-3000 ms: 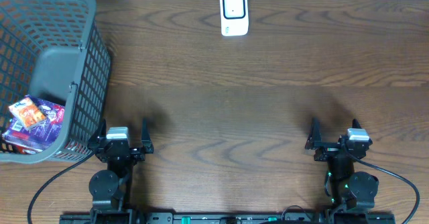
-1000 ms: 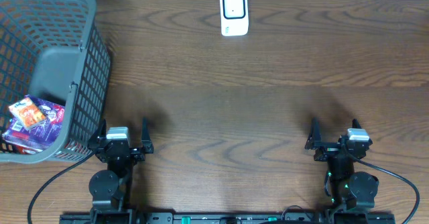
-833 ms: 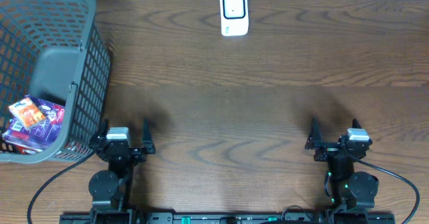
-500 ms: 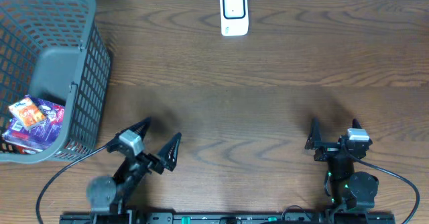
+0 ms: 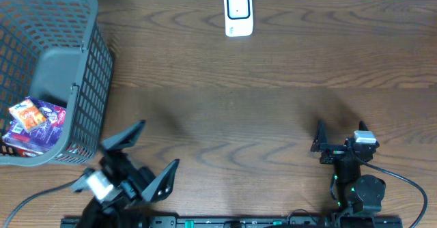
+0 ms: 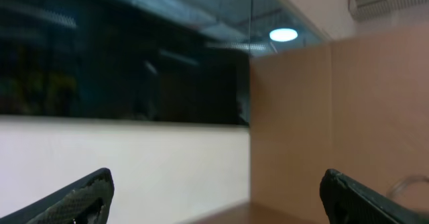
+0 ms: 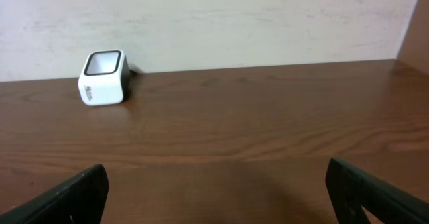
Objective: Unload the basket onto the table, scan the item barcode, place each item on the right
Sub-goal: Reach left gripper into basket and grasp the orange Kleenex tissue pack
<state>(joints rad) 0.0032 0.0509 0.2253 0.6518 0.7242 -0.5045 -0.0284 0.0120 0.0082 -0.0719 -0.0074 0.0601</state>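
The small orange printed packet (image 5: 27, 115) is lying flat inside the grey plastic mesh basket (image 5: 92, 78), long axis slanting upper-left to lower-right. The left gripper (image 5: 160, 142) and right gripper (image 5: 340, 125) are gaping wide, empty.

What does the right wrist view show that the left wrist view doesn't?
Only the right wrist view: the white barcode scanner standing on the wooden table. Only the left wrist view: a dark glass pane and a round light. Both: an open gripper, the left gripper and the right gripper, holding nothing.
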